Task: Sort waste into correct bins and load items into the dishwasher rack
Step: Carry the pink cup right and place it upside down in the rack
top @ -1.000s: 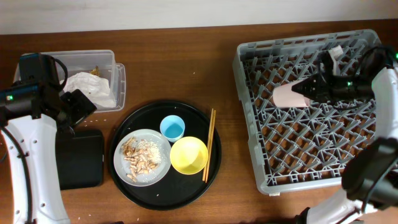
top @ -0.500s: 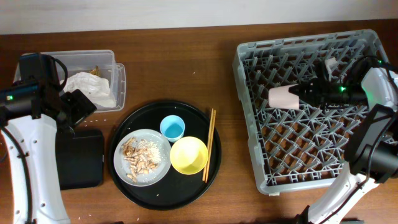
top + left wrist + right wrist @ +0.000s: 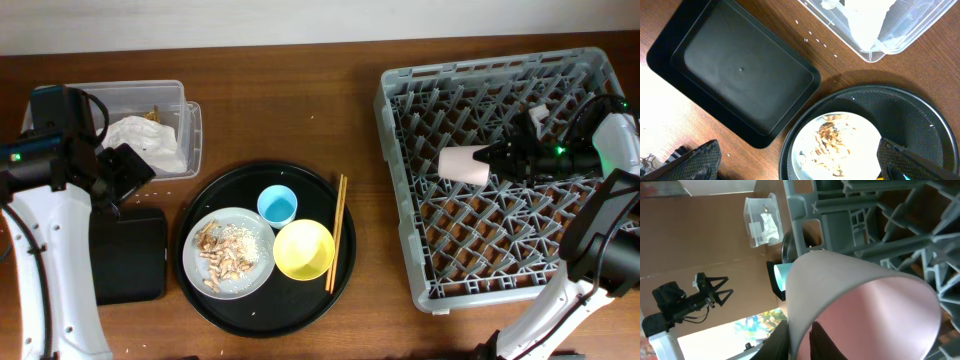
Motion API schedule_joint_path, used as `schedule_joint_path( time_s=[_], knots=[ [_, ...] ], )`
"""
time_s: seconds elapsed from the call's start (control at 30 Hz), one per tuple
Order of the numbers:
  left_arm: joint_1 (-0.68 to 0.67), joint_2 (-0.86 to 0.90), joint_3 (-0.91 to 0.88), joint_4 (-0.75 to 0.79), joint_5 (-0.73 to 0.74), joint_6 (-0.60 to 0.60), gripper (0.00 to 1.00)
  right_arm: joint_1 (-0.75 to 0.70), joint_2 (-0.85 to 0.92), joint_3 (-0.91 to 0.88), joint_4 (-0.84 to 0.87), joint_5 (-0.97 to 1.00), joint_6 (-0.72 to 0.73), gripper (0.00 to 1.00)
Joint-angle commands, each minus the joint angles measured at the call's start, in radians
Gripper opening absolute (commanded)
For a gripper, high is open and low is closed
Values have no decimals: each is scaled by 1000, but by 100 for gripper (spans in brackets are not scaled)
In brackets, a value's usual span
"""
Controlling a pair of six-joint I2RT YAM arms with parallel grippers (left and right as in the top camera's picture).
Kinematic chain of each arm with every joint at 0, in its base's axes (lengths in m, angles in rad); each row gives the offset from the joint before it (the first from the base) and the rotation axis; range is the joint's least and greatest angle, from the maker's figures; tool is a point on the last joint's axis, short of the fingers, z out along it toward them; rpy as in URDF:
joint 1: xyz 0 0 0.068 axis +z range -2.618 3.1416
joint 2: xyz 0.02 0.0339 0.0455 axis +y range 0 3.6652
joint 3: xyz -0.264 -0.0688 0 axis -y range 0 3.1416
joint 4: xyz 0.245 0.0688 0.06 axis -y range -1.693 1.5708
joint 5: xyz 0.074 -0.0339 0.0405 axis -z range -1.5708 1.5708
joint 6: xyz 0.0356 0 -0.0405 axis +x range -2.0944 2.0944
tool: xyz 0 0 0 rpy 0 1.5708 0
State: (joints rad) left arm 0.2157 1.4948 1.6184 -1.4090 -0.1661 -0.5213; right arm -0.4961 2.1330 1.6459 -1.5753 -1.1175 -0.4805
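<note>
Right fingers (image 3: pixel 500 155) straddle the pink bowl (image 3: pixel 462 163) rim (gripping or loosening, can't tell). It's just settled sideways onto the dishwasher rack (image 3: pixel 480 240) pegs, so it's basically loaded.

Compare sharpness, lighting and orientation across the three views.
Overhead: evenly lit, dishwasher rack sharp. Left wrist: flat black tray crisp, with a dull sheen. Right wrist: scene turned sideways, close-up pink bowl fills the frame, bright patch behind.

The pink bowl (image 3: pixel 462 165) lies sideways (in the rack (image 3: pixel 500 262)).
</note>
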Motion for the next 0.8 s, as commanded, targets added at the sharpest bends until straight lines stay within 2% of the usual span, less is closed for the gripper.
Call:
schedule_joint_path(
  time_s=[0.0, 0.23, 0.43, 0.67, 0.77],
  knots=[
    [1, -8, -2, 2, -11, -13, 99, -8, 20, -6, -5, 72, -8, 20],
    [2, -8, -2, 2, -11, -13, 99, -72, -4, -5, -34, 95, 3, 22],
    [1, -8, -2, 2, -11, -13, 99, -105, -93, 12, -31, 226, 109, 25],
    [1, -8, -2, 2, -11, -13, 99, -106, -325, 14, 5, 396, 331, 25],
    [1, -8, -2, 2, -11, -13, 99, -106, -451, 14, -8, 457, 344, 25]
  ],
)
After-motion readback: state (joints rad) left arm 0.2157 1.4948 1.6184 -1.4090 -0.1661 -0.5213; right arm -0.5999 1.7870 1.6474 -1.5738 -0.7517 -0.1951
